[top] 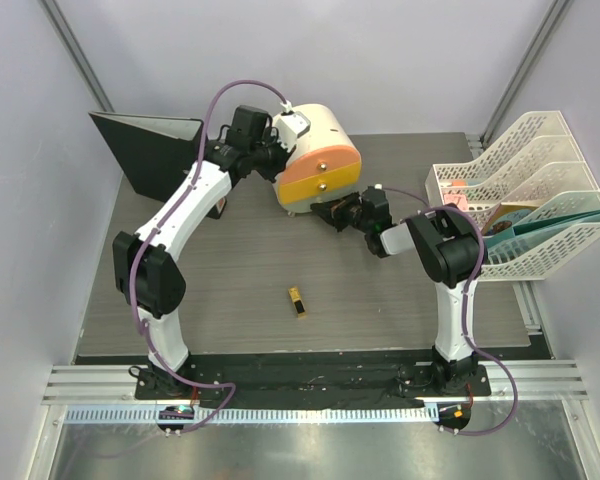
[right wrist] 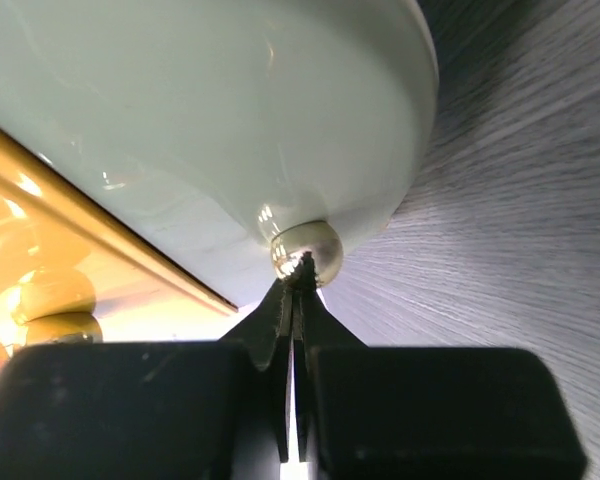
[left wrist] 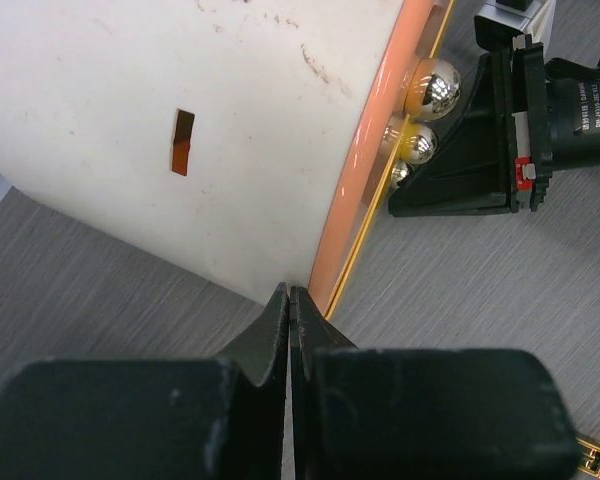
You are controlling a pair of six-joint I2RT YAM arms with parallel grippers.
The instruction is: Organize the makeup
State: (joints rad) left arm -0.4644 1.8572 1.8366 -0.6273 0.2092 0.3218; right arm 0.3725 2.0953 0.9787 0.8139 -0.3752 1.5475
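So the round box (top: 318,158) sits toward the back middle of the bench (top: 230,300), with a folder (top: 145,150) standing off to its left in the back corner. The file rack (top: 525,215) is at the right edge. The lipstick (top: 297,302) lies out front, well apart from all of it.
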